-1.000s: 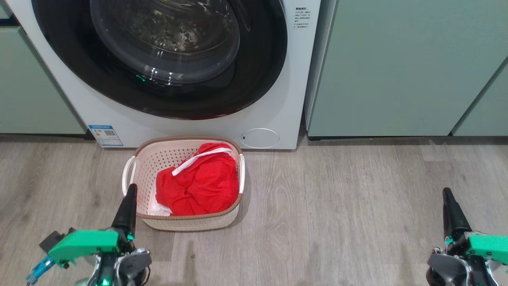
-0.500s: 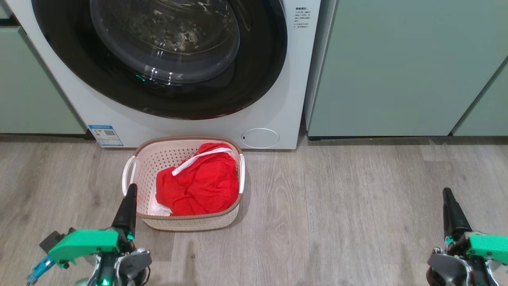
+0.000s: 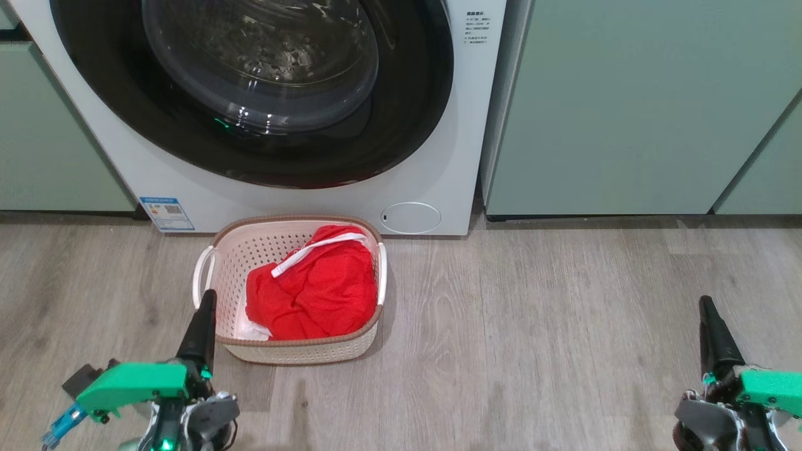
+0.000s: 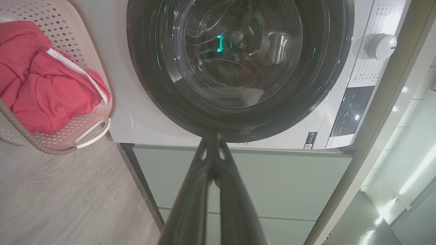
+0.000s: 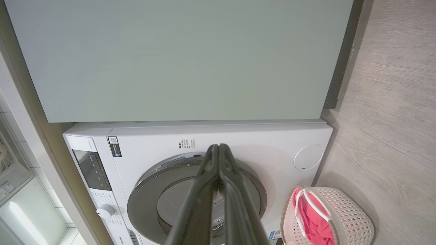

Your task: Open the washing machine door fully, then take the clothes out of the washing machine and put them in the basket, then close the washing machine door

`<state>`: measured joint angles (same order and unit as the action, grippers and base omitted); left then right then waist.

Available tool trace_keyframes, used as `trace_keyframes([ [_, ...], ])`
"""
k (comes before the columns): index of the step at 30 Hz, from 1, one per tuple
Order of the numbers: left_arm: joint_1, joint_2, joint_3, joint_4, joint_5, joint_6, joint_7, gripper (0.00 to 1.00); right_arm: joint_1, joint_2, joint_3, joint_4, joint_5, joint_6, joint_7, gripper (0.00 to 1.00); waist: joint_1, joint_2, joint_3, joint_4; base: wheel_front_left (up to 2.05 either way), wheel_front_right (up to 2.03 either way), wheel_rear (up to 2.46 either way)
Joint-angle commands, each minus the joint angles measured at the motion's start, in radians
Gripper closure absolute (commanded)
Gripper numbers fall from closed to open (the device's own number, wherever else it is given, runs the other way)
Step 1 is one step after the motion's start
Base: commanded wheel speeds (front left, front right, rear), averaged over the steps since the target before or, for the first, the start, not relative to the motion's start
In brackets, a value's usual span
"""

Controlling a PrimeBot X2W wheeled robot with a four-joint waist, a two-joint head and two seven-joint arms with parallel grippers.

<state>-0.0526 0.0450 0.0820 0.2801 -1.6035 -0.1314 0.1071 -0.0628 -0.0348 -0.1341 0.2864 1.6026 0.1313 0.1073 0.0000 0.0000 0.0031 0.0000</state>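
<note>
Our left gripper and right gripper pinch together over plank floor before the washing machine; green cabinets flank it, the basket stands in front.

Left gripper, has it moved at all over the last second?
No. In the head view the left gripper sits at the same spot by the left handle of the basket, fingers together.

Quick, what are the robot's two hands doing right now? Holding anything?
Left gripper: closed, holding nothing.
Right gripper: closed, holding nothing.
</note>
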Motion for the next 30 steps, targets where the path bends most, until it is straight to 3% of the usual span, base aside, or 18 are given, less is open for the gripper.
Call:
trace_keyframes([
  [1, -0.055, 0.005, 0.032, -0.035, -0.005, 0.001, 0.006, 1.0, -0.045, -0.015, 0.02, -0.042, 0.006, -0.001, 0.006, 1.0, 0.0, 0.0, 0.0, 0.0, 0.0, 0.0, 0.0],
  [30, -0.055, 0.005, 0.032, -0.035, -0.005, 0.001, 0.006, 1.0, -0.045, -0.015, 0.02, -0.042, 0.006, -0.001, 0.006, 1.0, 0.0, 0.0, 0.0, 0.0, 0.0, 0.0, 0.0],
])
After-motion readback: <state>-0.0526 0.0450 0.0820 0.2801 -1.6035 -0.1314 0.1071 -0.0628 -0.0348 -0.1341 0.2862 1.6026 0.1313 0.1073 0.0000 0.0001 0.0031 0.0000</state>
